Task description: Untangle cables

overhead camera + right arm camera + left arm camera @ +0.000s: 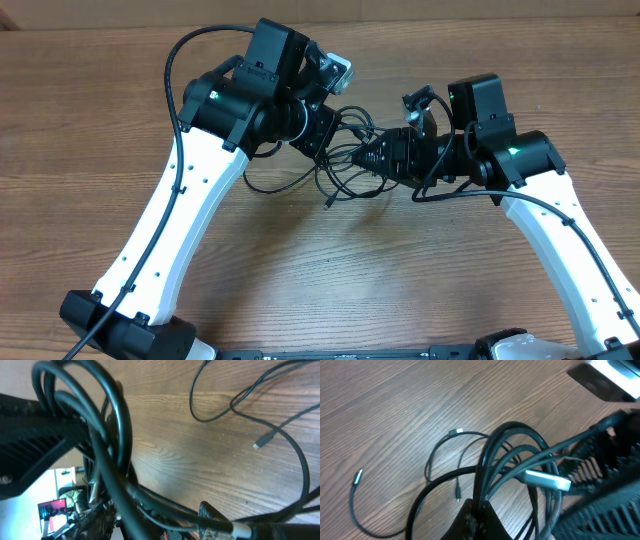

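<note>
My left pincer is clamped tight on the cables. The bundle arches up from its tips, and loose loops hang to its left above the bench. My right pincer sits in the same tangle; I cannot tell whether it grips.

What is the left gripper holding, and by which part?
The left gripper is shut on the tangled thin black cables, pinching several looped strands together mid-length.
</note>
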Action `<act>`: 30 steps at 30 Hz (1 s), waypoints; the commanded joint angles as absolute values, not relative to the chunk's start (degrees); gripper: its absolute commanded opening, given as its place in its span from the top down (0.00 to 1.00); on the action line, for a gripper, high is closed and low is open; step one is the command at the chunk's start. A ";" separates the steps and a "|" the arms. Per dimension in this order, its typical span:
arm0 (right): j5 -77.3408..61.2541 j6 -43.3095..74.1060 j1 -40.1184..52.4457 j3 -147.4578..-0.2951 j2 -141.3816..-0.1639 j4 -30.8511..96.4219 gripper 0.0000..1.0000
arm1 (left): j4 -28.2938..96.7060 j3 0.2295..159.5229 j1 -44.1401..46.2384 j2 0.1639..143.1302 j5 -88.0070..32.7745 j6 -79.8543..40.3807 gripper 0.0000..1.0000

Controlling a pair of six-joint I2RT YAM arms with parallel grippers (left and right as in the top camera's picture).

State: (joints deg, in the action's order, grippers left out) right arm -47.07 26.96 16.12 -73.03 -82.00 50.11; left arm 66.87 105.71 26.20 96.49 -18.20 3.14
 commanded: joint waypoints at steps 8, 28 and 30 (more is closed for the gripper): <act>-46.59 26.76 16.08 -73.06 -81.45 55.57 0.48 | 67.46 107.15 26.50 95.46 -12.05 0.01 0.96; -43.20 43.05 17.58 -73.06 -81.45 50.98 0.48 | 62.48 107.15 26.48 95.44 -32.42 -0.47 0.96; -40.77 46.78 17.98 -73.06 -81.45 51.00 0.51 | 62.35 107.15 26.48 95.44 -33.76 -0.47 0.96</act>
State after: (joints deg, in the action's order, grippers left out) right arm -44.42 40.49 17.12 -73.03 -82.00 51.31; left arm 62.87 105.71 26.26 96.49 -29.45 0.14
